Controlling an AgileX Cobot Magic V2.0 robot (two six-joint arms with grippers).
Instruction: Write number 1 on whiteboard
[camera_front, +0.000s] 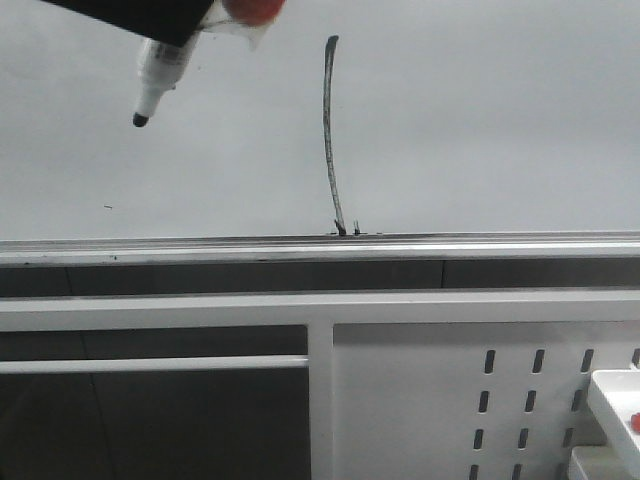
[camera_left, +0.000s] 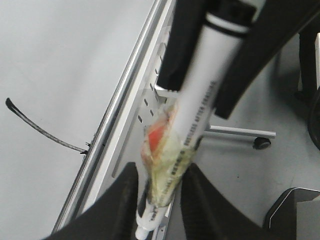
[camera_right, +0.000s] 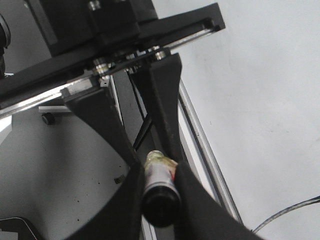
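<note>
The number 1 (camera_front: 329, 135) stood mid-whiteboard (camera_front: 480, 120), above its aluminium rail (camera_front: 200, 250). The left gripper (camera_left: 159, 200) clamped a marker (camera_left: 197, 115); the right gripper (camera_right: 159, 187) pinched the same marker's dark end (camera_right: 161, 192).

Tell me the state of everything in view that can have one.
marker: uncapped, tip left of the stroke.
left hand: shut on marker.
right hand: shut on the same marker's dark end.
number 1: drawn on whiteboard.
</note>
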